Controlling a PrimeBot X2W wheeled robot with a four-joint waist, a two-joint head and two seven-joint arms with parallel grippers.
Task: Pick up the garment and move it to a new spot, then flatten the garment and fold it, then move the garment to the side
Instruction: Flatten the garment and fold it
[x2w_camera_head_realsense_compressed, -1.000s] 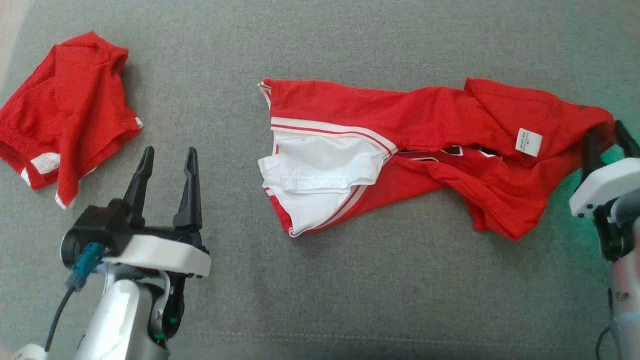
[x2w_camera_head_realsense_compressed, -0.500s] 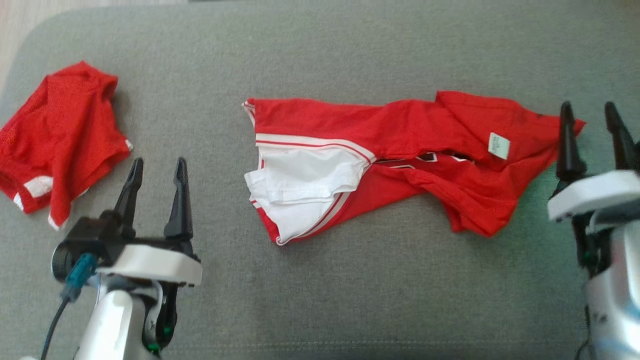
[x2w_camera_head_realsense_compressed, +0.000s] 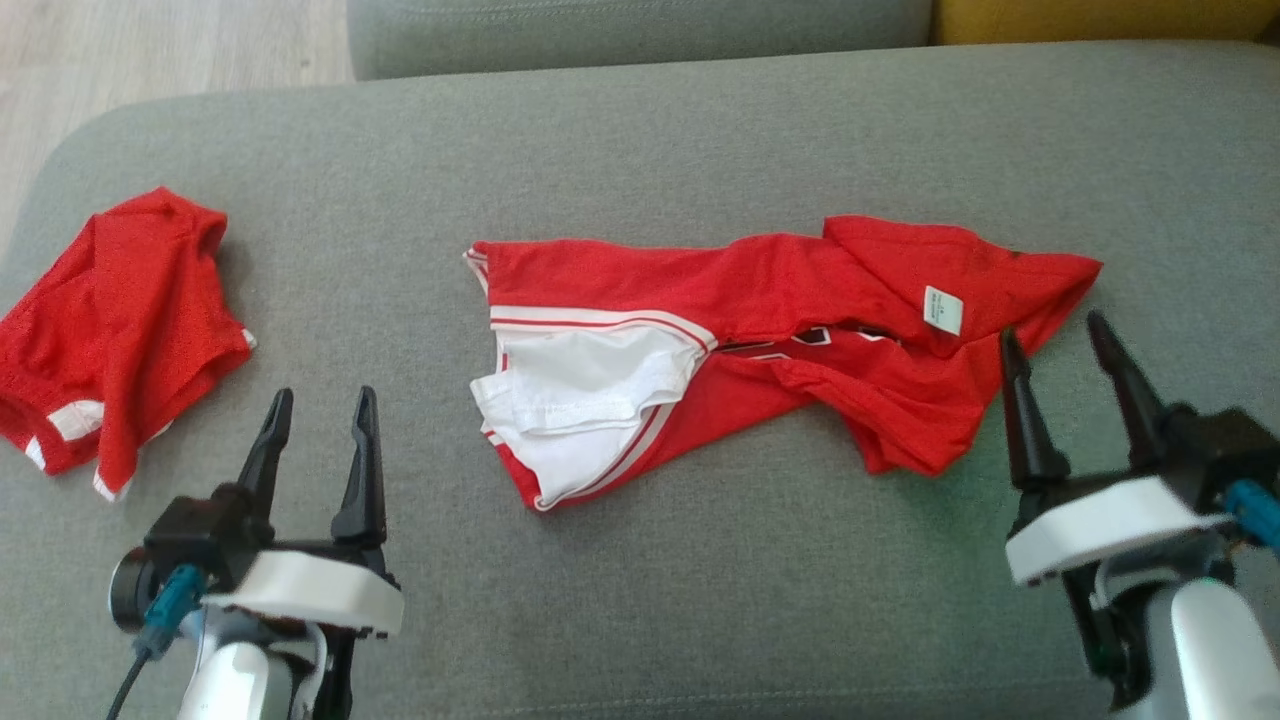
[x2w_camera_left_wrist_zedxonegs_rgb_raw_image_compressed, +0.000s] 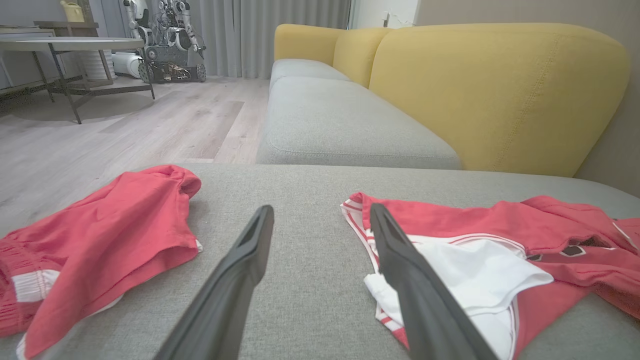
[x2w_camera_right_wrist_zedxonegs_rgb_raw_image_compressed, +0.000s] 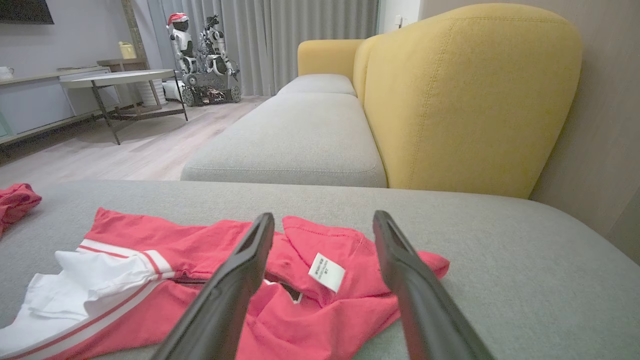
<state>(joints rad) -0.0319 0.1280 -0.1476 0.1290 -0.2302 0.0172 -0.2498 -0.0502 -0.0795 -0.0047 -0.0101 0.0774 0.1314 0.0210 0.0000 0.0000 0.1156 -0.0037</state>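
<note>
Broad grey seat cushion (x2w_camera_head_realsense_compressed: 700, 130) across the head view, rounded at its far left corner. On its left part, near that edge, a crumpled red cloth heap (x2w_camera_head_realsense_compressed: 120, 320) with white trim along its near side. Beyond, in line with the first, a second grey cushion (x2w_camera_left_wrist_zedxonegs_rgb_raw_image_compressed: 340, 125), set against a tall yellow backrest (x2w_camera_left_wrist_zedxonegs_rgb_raw_image_compressed: 500, 90). To the left of both, pale wooden floor (x2w_camera_head_realsense_compressed: 150, 50). Farther off across that floor: a round table (x2w_camera_right_wrist_zedxonegs_rgb_raw_image_compressed: 115, 77) on thin dark legs, a parked wheeled robot (x2w_camera_right_wrist_zedxonegs_rgb_raw_image_compressed: 202, 65) wearing a red cap, grey curtains (x2w_camera_right_wrist_zedxonegs_rgb_raw_image_compressed: 280, 40) just behind it, and a yellow jug (x2w_camera_right_wrist_zedxonegs_rgb_raw_image_compressed: 125, 50) beyond the table.
</note>
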